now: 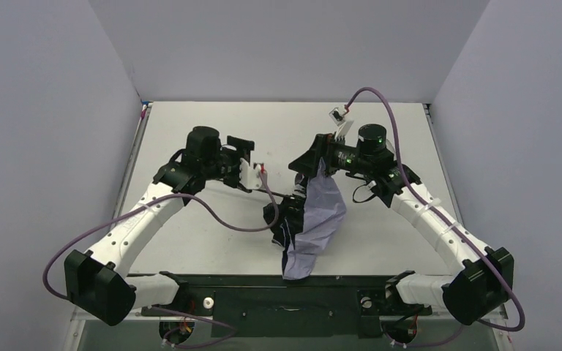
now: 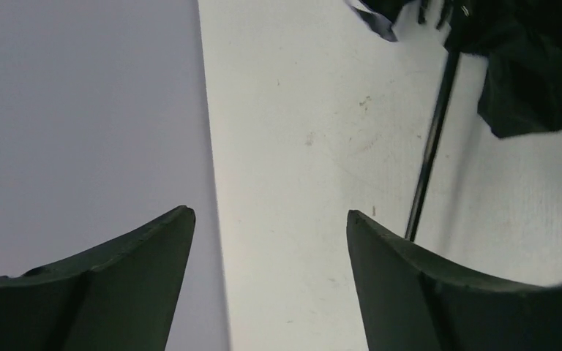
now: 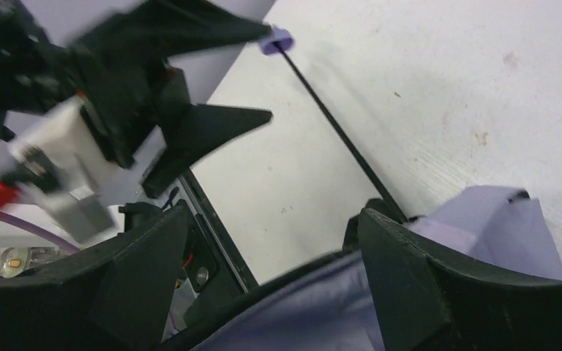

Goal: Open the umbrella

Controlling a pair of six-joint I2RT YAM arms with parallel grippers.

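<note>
The umbrella lies mid-table, its pale lavender fabric crumpled with black underside showing. Its thin black shaft runs out to the small lavender knob handle. My left gripper is open and empty; the shaft passes just outside its right finger, and the knob sits at the tip of one finger in the right wrist view. My right gripper is open just above the canopy, with lavender fabric lying between and below its fingers. In the top view it hovers at the canopy's far end.
The white table is enclosed by grey walls on the left, back and right. A black strip runs along the near edge between the arm bases. Purple cables loop from both wrists.
</note>
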